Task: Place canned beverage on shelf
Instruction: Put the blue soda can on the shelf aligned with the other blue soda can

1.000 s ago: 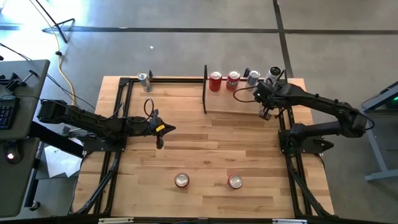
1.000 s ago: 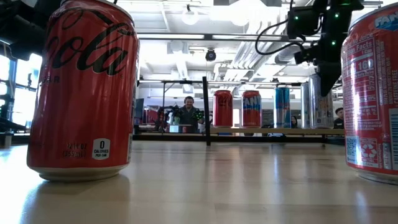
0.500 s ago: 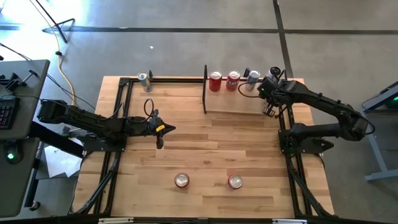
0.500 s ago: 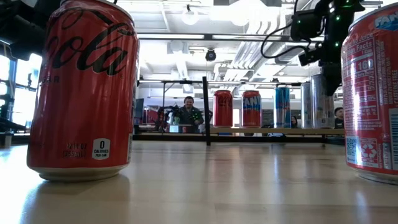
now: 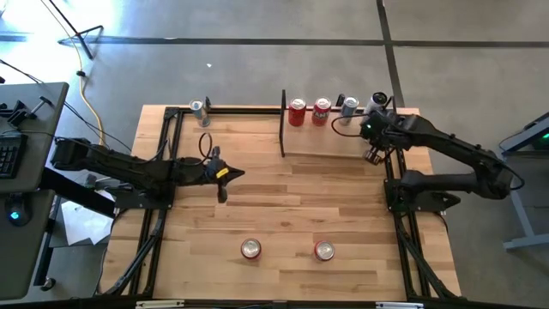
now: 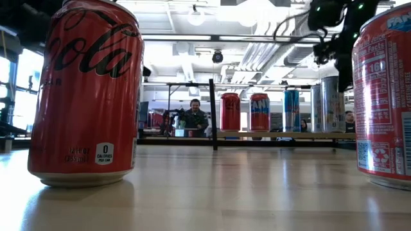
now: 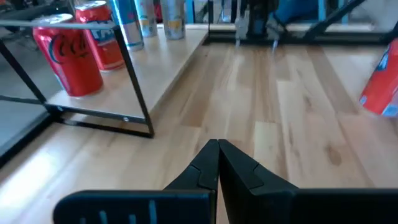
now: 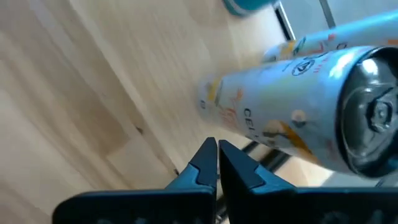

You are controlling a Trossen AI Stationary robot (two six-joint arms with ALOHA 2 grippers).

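The shelf (image 5: 330, 137) sits along the table's far edge, its black divider panel (image 5: 283, 124) at one end. From the divider outward stand two red cans (image 5: 297, 112), a blue can (image 5: 348, 106) and two tall silver cans (image 5: 377, 103) at the shelf's outer end.

The right gripper (image 5: 373, 156) hovers just in front of those silver cans, fingers pressed together, holding nothing. The left gripper (image 5: 221, 196), also pinched shut and empty, rests well away from the shelf over bare wood.

Two more red cans (image 5: 250, 249) stand near the table's (image 5: 283, 197) front edge, with open boards between them and the shelf. Beyond the shelf, a person (image 6: 194, 115) sits in the room.
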